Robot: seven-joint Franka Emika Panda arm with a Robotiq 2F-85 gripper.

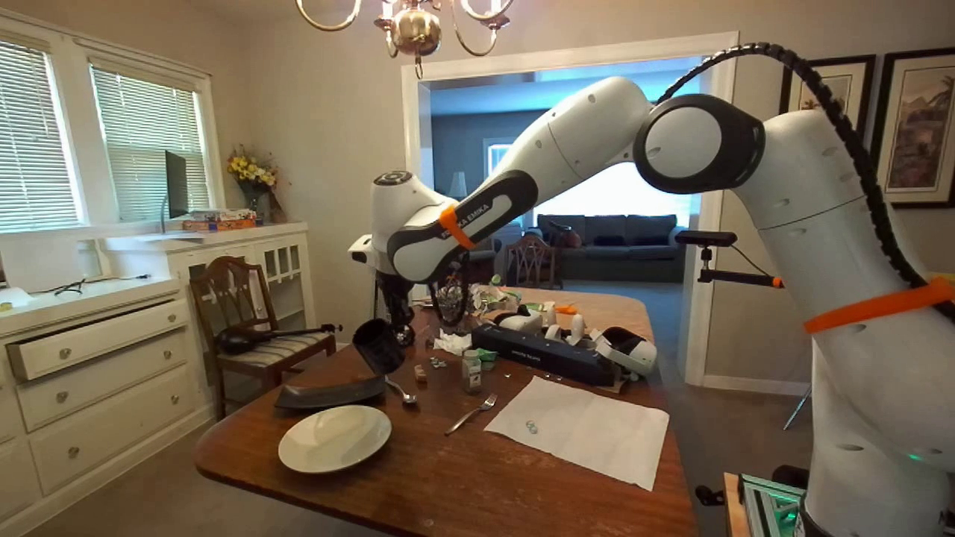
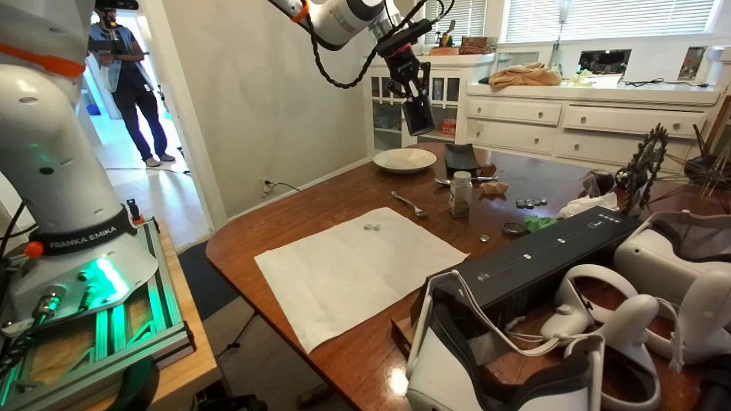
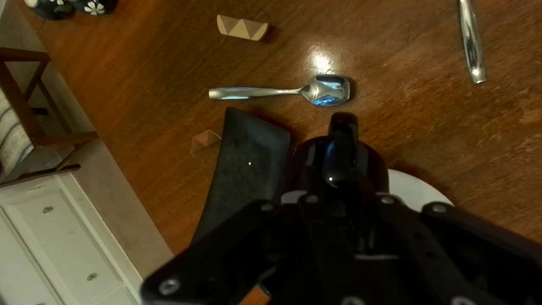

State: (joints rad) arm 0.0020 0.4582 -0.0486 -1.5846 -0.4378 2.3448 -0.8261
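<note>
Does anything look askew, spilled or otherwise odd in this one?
The black mug hangs tilted in the gripper above the table, not level. In an exterior view, the top white drawer stands pulled out past the drawers below. No spill is visible.

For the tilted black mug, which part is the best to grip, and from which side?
Probably the handle, coming from above with the jaws across its narrow width, as the gripper appears to do: it juts from the wide, round black mug and faces the gripper in the wrist view.
</note>
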